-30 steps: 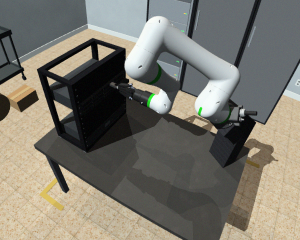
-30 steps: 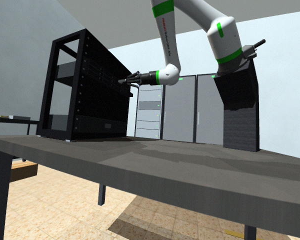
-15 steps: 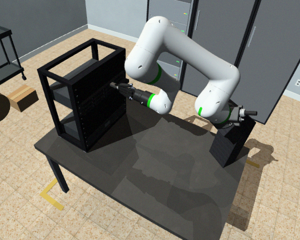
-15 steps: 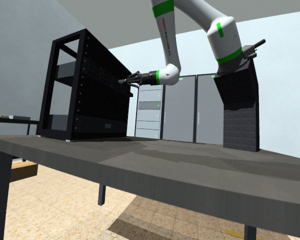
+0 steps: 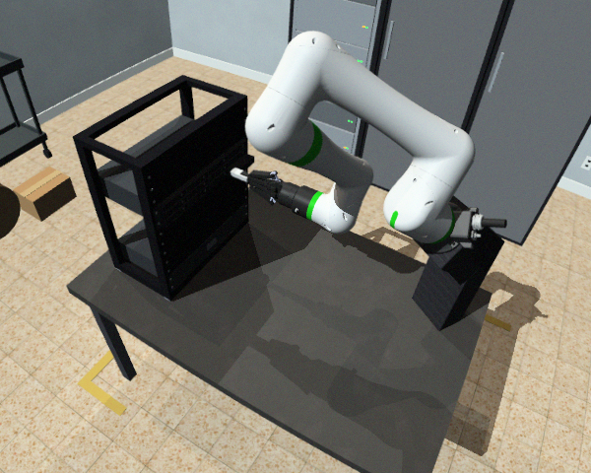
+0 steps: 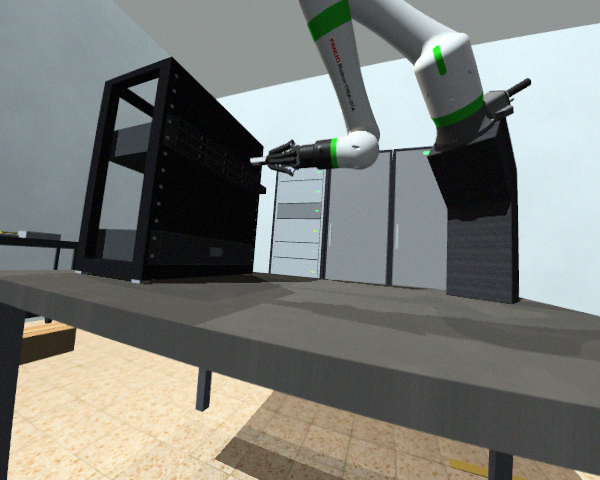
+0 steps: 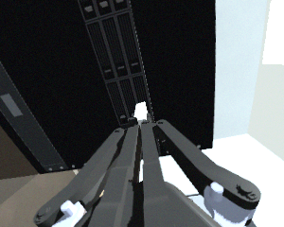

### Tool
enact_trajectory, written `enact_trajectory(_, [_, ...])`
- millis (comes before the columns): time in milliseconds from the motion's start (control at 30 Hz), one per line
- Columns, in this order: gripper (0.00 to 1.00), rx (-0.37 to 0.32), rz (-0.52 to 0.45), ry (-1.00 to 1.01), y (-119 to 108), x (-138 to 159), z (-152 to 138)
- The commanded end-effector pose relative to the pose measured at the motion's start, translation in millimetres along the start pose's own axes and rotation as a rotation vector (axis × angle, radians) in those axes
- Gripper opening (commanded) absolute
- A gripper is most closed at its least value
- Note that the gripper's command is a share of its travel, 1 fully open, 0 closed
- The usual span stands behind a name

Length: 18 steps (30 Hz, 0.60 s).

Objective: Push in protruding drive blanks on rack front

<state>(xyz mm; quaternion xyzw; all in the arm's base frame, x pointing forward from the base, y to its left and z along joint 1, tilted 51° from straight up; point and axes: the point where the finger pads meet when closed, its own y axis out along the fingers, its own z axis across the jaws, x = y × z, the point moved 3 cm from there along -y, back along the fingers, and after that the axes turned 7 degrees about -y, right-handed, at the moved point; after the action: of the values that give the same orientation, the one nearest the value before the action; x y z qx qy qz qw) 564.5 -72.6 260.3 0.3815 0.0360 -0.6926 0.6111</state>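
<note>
Drive blank (image 7: 124, 96) just ahead of closed fingers.

The white arm (image 5: 366, 106) arches up from its base and doubles back down, the wrist (image 6: 359, 149) level. The claw (image 5: 240, 174) reaches out straight ahead, fingers pressed together with nothing between them.
</note>
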Motion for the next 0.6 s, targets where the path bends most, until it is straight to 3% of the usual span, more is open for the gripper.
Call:
enact_trajectory(0, [0.1,0.003,0.002,-0.001,-15.2,0.8,0.7])
enact_trajectory(567, [0.1,0.003,0.002,-0.001,-22.0,0.8,0.7])
